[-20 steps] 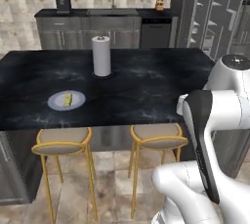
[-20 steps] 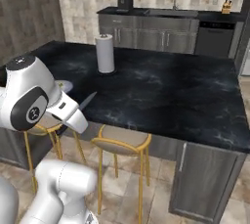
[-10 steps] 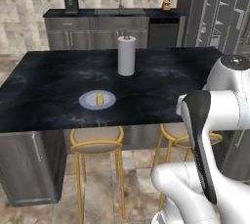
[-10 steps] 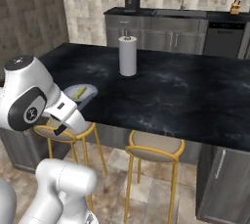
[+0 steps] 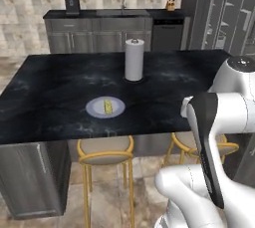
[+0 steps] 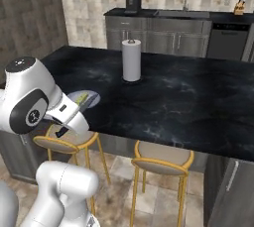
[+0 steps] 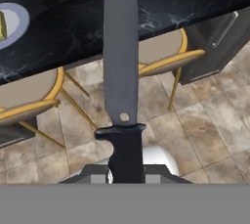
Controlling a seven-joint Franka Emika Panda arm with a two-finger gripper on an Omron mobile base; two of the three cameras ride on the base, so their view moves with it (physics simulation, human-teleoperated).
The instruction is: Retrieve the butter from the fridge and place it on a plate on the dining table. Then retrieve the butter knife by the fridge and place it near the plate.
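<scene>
The plate [image 5: 105, 107] sits on the dining table [image 5: 60, 87] with the butter [image 5: 107, 106] on it — the paper towel roll [image 5: 134, 59] stands behind. Right of these, off the table's near edge above the stools [image 7: 161, 59], the gripper [image 7: 126, 171] is clamped on the butter knife [image 7: 120, 47] — blade pointing toward the table.

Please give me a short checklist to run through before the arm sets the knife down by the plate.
1. Butter on the plate: ok.
2. Butter knife held in the shut jaws, blade pointing ahead: ok.
3. Knife above the dining table: not ok; in the hand view the handle hangs over the floor and stools.
4. Bare marble beside the plate for the knife: ok.
5. Paper towel roll well away from the plate: ok.
</scene>
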